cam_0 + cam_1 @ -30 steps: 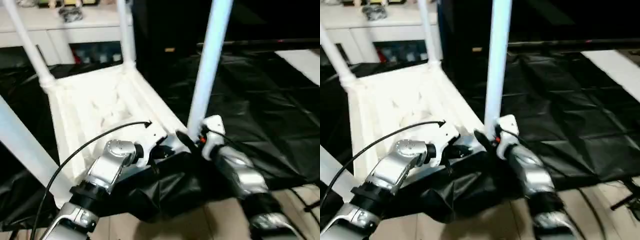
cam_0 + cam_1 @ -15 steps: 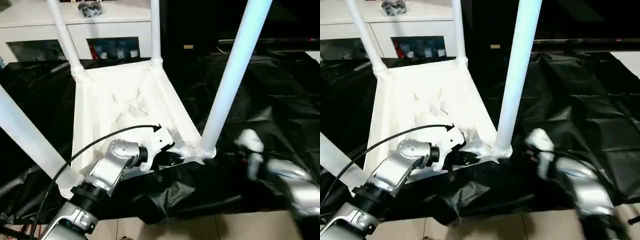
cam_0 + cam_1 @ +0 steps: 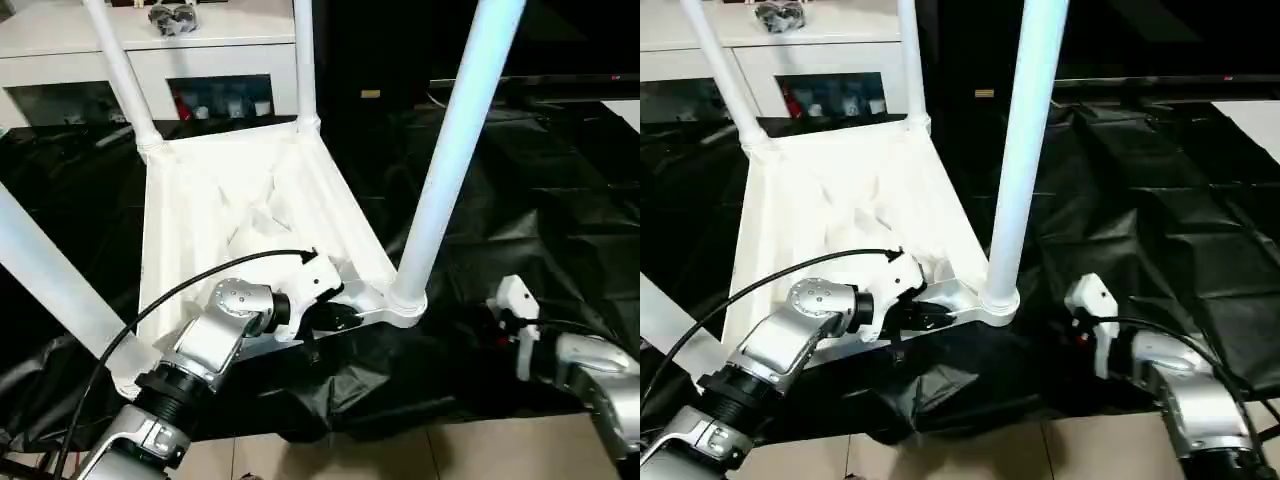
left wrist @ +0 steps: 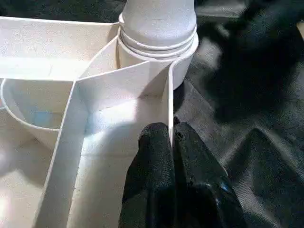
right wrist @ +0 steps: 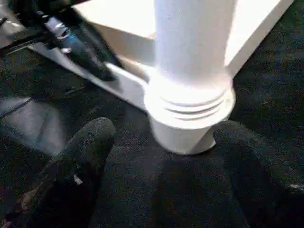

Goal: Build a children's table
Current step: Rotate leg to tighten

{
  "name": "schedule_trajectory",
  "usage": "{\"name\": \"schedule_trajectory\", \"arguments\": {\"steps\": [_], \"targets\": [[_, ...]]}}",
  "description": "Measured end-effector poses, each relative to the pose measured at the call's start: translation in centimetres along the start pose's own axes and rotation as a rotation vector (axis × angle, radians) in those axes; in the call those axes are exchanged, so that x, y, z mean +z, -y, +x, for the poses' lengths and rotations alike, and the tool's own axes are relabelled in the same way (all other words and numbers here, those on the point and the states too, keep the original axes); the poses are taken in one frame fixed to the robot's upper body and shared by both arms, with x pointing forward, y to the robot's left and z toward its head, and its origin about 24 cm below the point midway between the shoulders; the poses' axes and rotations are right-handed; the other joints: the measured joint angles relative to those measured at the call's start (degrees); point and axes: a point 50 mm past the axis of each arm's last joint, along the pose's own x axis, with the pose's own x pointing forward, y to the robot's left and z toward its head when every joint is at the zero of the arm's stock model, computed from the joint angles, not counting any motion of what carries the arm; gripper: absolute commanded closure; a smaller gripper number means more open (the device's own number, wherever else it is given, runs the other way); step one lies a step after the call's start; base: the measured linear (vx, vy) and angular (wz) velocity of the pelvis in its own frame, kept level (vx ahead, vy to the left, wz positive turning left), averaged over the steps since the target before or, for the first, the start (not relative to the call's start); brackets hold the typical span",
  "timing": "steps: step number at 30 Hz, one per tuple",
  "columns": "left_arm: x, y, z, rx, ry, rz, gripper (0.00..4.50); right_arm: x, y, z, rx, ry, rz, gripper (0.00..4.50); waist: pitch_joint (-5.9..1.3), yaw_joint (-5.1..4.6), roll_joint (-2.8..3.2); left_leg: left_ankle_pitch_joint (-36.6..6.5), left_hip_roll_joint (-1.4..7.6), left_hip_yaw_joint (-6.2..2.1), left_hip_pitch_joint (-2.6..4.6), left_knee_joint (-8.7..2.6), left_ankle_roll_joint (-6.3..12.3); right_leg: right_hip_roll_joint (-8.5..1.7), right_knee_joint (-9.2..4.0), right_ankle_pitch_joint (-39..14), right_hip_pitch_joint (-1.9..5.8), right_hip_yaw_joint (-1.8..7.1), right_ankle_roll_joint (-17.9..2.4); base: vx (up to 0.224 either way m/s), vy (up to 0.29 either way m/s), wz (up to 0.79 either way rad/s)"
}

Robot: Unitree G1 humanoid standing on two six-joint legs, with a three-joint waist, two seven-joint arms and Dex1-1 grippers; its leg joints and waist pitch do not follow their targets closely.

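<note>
The children's table lies upside down on a black sheet, its ribbed white underside (image 3: pixel 230 200) facing up. Legs stand in its corner sockets: far left (image 3: pixel 120 75), far right (image 3: pixel 303 60), near left (image 3: pixel 50 270), near right (image 3: pixel 450 150). My left gripper (image 4: pixel 172 135) is shut on the thin rim wall (image 4: pixel 169 102) just beside the near right socket (image 4: pixel 156 45). My right gripper (image 5: pixel 161 137) is open, its fingers (image 5: pixel 90 142) half spread just to the right of that socket (image 5: pixel 190 109) without touching it. My right forearm (image 3: pixel 585 365) lies to the right of the leg.
A white cabinet with glass doors (image 3: pixel 200 50) stands behind the table. The crumpled black sheet (image 3: pixel 540 200) covers the ground, with pale floor tiles (image 3: pixel 400 455) at its near edge. A black cable (image 3: pixel 180 290) arcs over my left forearm.
My right gripper has let go of the near right leg's base and drawn back to the right. My left gripper has kept its hold on the rim. The camera has tilted.
</note>
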Motion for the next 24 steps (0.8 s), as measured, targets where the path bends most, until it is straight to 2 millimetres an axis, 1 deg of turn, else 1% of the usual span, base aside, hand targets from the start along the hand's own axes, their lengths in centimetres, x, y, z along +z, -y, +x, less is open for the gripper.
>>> {"name": "schedule_trajectory", "arguments": {"steps": [2, 3, 4, 5, 8, 12, 14, 17, 20, 21, 22, 24], "targets": [[0.0, 0.0, 0.0, -0.003, -0.001, 0.002, 4.50, 0.4, 0.2, 0.1, -0.006, 0.018, 0.023, 0.36, 0.00, 0.04, 0.00, 0.00, 0.00, -0.01, 0.00, 0.06, 0.00, 0.00, 0.08, 0.00, 0.00, 0.00, 0.00, 0.000, 0.000, 0.00], [0.0, 0.0, 0.0, -0.007, -0.002, 0.004, 4.50, 0.5, 0.1, 0.1, 0.001, 0.027, 0.035, 0.16, 0.01, 0.19, 0.02, -0.01, 0.00, -0.02, -0.01, 0.07, -0.01, -0.01, 0.10, 0.00, 0.00, 0.00, 0.00, 0.000, 0.000, 0.00], [0.0, 0.0, -0.1, -0.010, -0.003, 0.005, 4.50, 0.6, 0.0, 0.2, 0.007, 0.030, 0.036, 0.16, 0.02, 0.21, 0.05, -0.01, 0.00, -0.02, -0.01, 0.08, -0.01, -0.01, 0.13, 0.00, 0.00, 0.00, 0.00, 0.000, 0.000, 0.00], [-0.1, 0.0, -0.1, -0.010, -0.004, 0.006, 4.50, 0.8, -0.1, 0.2, 0.014, 0.033, 0.032, 0.06, 0.02, 0.20, 0.06, -0.01, 0.00, -0.02, -0.01, 0.10, -0.01, -0.01, 0.16, 0.00, 0.00, 0.00, 0.00, 0.000, 0.000, 0.00], [-0.1, 0.0, -0.2, -0.008, -0.007, 0.009, 4.50, 1.1, -0.3, 0.4, 0.019, 0.047, 0.018, 0.06, 0.02, 0.09, 0.06, -0.01, 0.02, -0.02, 0.01, 0.16, -0.02, -0.01, 0.27, 0.00, -0.01, 0.01, 0.00, 0.000, 0.000, 0.00], [-0.1, -0.1, -0.3, -0.007, -0.009, 0.011, 4.50, 1.6, 0.2, 1.5, -0.055, 0.060, -0.056, 0.06, 0.03, -0.02, 0.05, 0.00, 0.03, 0.00, -0.06, 0.32, -0.04, -0.01, 0.59, -0.02, -0.23, 0.07, 0.03, 0.000, 0.000, 0.00], [-0.1, -0.1, -0.3, -0.008, -0.009, 0.012, 4.50, 1.9, 0.3, 1.7, -0.062, 0.068, -0.070, 0.06, 0.03, 0.09, 0.05, 0.00, 0.04, 0.00, -0.10, 0.33, -0.04, -0.02, 0.63, -0.02, -0.27, 0.07, 0.03, 0.000, 0.000, 0.00], [-0.1, -0.1, -0.3, -0.011, -0.008, 0.013, 4.50, 2.2, -0.3, 3.0, -0.004, 0.069, -0.075, 0.06, 0.03, 0.03, 0.05, 0.00, 0.05, -0.01, -0.12, 0.38, -0.04, -0.01, 0.66, -0.02, -0.29, 0.06, 0.03, 0.000, 0.000, 0.00], [-0.1, -0.1, -0.3, -0.012, -0.007, 0.014, 4.50, 1.9, -0.7, 4.4, 0.030, 0.058, -0.063, 0.06, 0.03, 0.00, 0.05, 0.00, 0.06, -0.01, -0.22, 0.49, -0.04, -0.01, 0.70, -0.02, -0.36, 0.07, 0.02, 0.000, 0.000, 0.00], [-0.1, -0.1, -0.3, -0.011, -0.007, 0.014, 4.50, 1.8, -0.6, 4.8, 0.029, 0.057, -0.053, 0.21, 0.03, 0.02, 0.05, 0.00, 0.06, -0.01, -0.28, 0.53, -0.04, -0.02, 0.71, -0.01, -0.41, 0.07, 0.02, 0.000, 0.000, 0.00], [-0.1, -0.1, -0.3, -0.011, -0.007, 0.015, 4.50, 1.8, -0.5, 5.1, 0.023, 0.057, -0.048, 0.21, 0.03, 0.10, 0.05, 0.00, 0.06, -0.01, -0.35, 0.57, -0.04, -0.02, 0.73, -0.01, -0.45, 0.07, 0.01, 0.000, 0.000, 0.00], [-0.1, -0.1, -0.3, -0.011, -0.006, 0.015, 4.50, 2.1, -0.1, 5.6, 0.007, 0.056, -0.043, 0.42, 0.02, 0.09, 0.04, 0.00, 0.06, -0.01, -0.41, 0.63, -0.04, -0.04, 0.74, 0.00, -0.47, 0.07, 0.00, 0.000, 0.000, 0.00]]}}
